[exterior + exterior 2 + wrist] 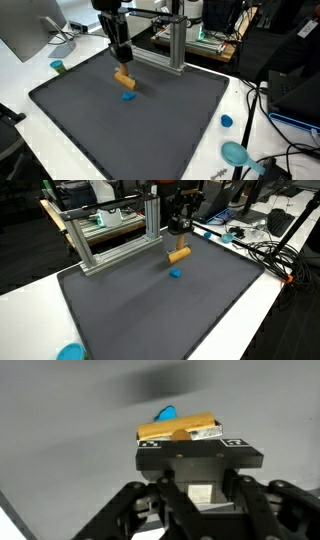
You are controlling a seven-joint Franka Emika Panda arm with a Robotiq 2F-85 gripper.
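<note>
1. In an exterior view, the black end effector [122, 66] hangs from the arm over the far half of a dark grey rectangular mat [150, 130]. Its fingers are drawn in on an orange wooden roller [124, 79], which tilts below them. A small blue lump of dough lies on the mat at 6 o'clock from the roller, and the two look apart. A silver aluminium frame [176, 45] stands at 2 o'clock from the end effector. A blue round lid [227, 121] rests on the white surface [250, 125] at 4 o'clock, well apart.

2. In an exterior view from the opposite side, the end effector [180, 240] again grips the orange wooden roller [179, 254] by its handle. The small blue lump of dough [176, 274] sits at 6 o'clock, with mat [150, 305] showing between them. We judge that the roller is off the mat. The frame [110, 235] lies at 9 o'clock.

3. In the wrist view, the roller [180, 430] lies crosswise at the tip of the end effector [197, 444], closed in from both sides. The blue piece [165, 412] peeks out at 11 o'clock beyond it.

4. As we read it, the grasp and lift are done and the roller hangs near the blue piece. It is not yet set down or released.
</note>
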